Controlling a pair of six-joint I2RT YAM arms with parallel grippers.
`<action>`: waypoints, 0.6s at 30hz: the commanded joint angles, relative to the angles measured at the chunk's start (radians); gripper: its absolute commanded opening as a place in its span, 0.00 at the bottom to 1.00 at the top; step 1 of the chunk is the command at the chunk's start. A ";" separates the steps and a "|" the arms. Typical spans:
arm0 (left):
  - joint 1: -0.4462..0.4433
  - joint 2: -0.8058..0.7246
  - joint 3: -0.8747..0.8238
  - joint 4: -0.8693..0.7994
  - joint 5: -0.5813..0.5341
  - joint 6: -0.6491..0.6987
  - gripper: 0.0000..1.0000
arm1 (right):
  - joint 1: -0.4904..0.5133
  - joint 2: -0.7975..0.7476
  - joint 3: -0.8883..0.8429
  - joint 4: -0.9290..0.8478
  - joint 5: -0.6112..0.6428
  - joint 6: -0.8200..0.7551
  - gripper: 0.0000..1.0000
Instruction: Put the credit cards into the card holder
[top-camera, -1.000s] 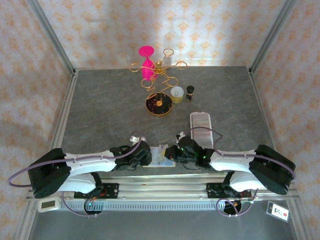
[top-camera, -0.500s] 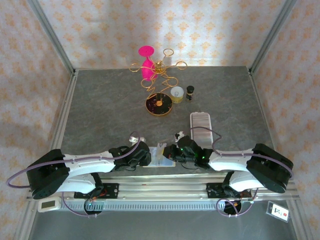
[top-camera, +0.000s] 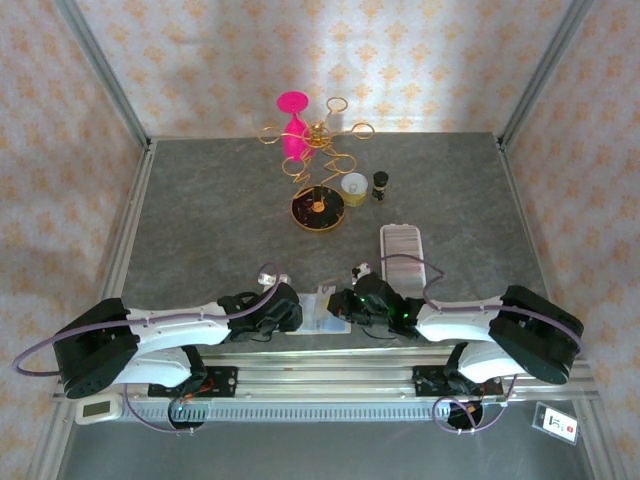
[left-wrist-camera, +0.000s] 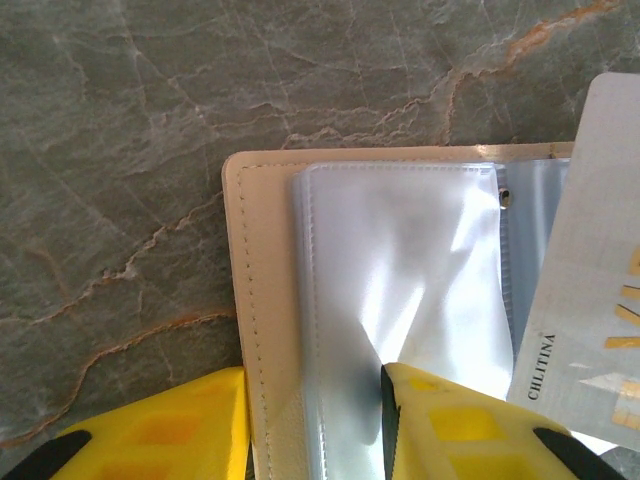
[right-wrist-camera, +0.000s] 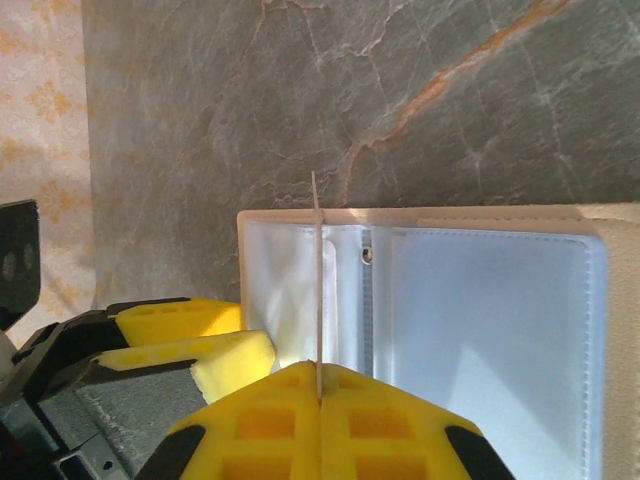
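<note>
R end effector (right-wrist-camera: 318, 395) shut on card (right-wrist-camera: 317, 285); L end effector (left-wrist-camera: 312, 420) pins holder (left-wrist-camera: 262, 300).

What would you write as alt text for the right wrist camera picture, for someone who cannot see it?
Seen edge-on, a thin card stands pinched between the closed yellow fingers of the right gripper, above an open beige card holder with clear plastic sleeves lying on a grey marbled table. The left gripper's yellow fingers rest at the holder's left edge.

Worktop (left-wrist-camera: 200, 120): matt grey, marble-veined stone look. Card holder (left-wrist-camera: 262, 300): cream stitched leather-look cover, glossy clear plastic sleeves (left-wrist-camera: 410, 260). Credit card (left-wrist-camera: 590, 250): smooth pale plastic. Fingers (left-wrist-camera: 150, 435): yellow, waffle-moulded plastic.
</note>
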 joint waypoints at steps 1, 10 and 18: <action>-0.004 -0.003 -0.025 -0.041 -0.006 -0.003 0.35 | 0.006 0.021 -0.019 0.016 0.020 0.008 0.00; -0.004 -0.001 -0.028 -0.037 -0.005 -0.002 0.36 | 0.008 0.063 -0.042 0.122 -0.061 0.025 0.00; -0.005 -0.003 -0.028 -0.036 -0.005 -0.002 0.35 | 0.015 0.072 -0.058 0.156 -0.096 0.049 0.00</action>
